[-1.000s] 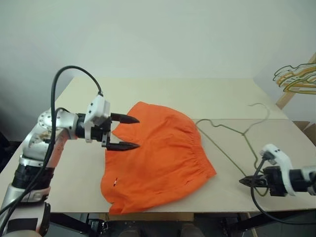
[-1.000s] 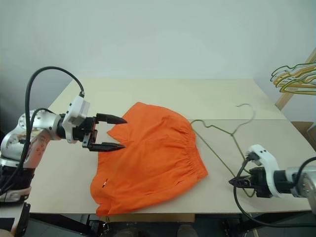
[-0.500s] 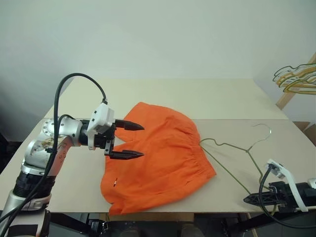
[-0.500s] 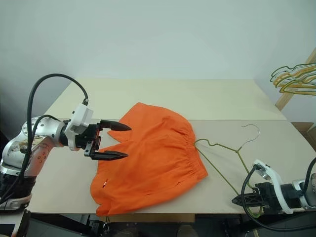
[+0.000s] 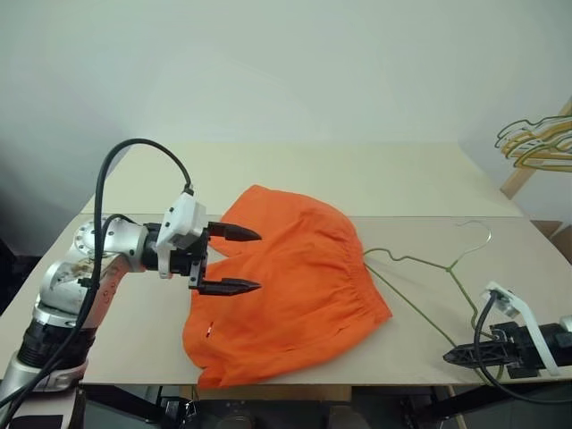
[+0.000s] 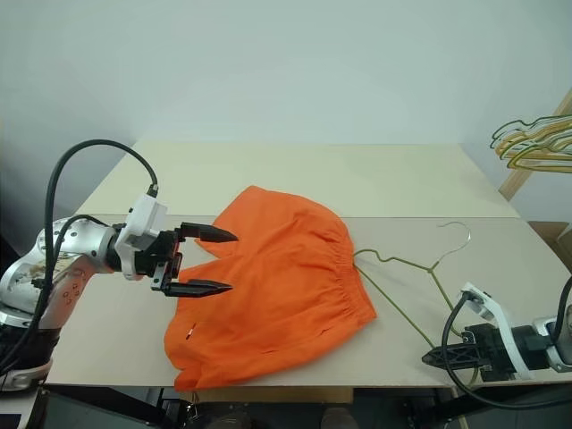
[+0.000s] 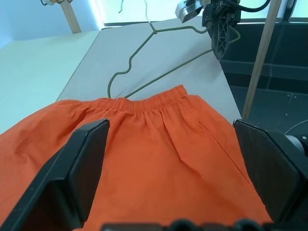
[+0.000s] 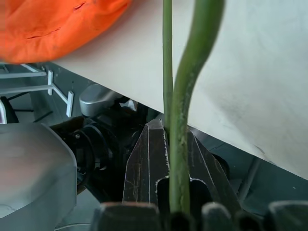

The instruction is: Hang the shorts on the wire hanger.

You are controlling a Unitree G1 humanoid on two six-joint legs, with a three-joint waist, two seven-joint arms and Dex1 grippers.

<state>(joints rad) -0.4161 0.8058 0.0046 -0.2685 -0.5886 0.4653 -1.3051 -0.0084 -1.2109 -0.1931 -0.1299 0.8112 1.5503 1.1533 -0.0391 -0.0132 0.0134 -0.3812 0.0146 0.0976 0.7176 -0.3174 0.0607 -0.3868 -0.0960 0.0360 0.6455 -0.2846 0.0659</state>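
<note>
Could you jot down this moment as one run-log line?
left end effector: open above shorts | right end effector: shut on wire hanger | shorts flat on table, unhung

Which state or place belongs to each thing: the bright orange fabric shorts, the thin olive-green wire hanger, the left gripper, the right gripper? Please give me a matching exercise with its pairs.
Things:
1. bright orange fabric shorts
2. thin olive-green wire hanger
3. left gripper
4. right gripper

States:
A. shut on a wire at the table's near edge
B. open, over the fabric's left side
C. lying spread on the table
D. one end clamped, hook pointing away

Pairs: 1-C, 2-D, 3-B, 4-A
</note>
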